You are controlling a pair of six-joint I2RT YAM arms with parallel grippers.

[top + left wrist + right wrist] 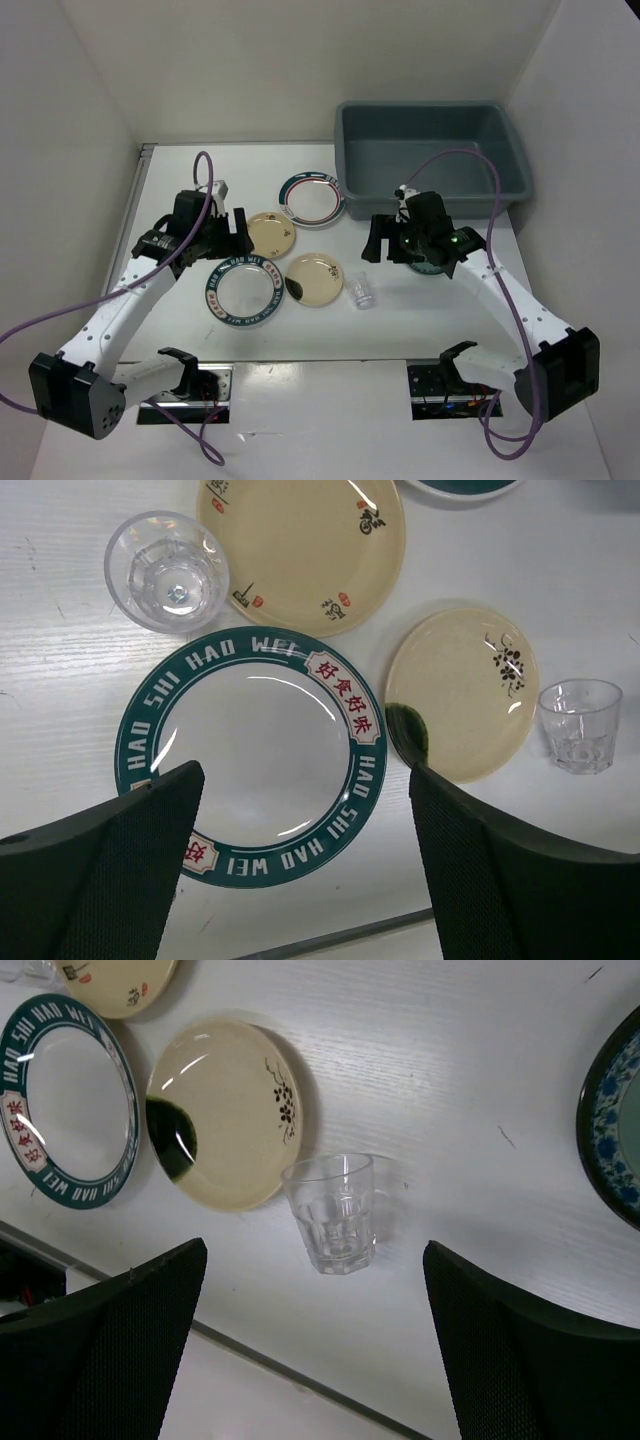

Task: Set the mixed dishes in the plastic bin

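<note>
The grey-blue plastic bin [505,180] stands at the back right. One white plate with a teal lettered rim [243,292] lies below my open left gripper [207,240]. It also shows in the left wrist view [250,755], and that gripper [305,865] hovers over its near rim. A second lettered plate [311,196] lies near the bin. Two beige plates [272,233] [314,278] lie between them. A clear cup [361,292] lies on its side, and my open right gripper [315,1330] hovers just short of the cup [332,1212]. The teal patterned plate [615,1130] lies at the right.
A second clear cup [167,570] stands upright beside the far beige plate [300,545], hidden under the left arm in the top view. White walls close the table on the left, back and right. Purple cables loop off both arms.
</note>
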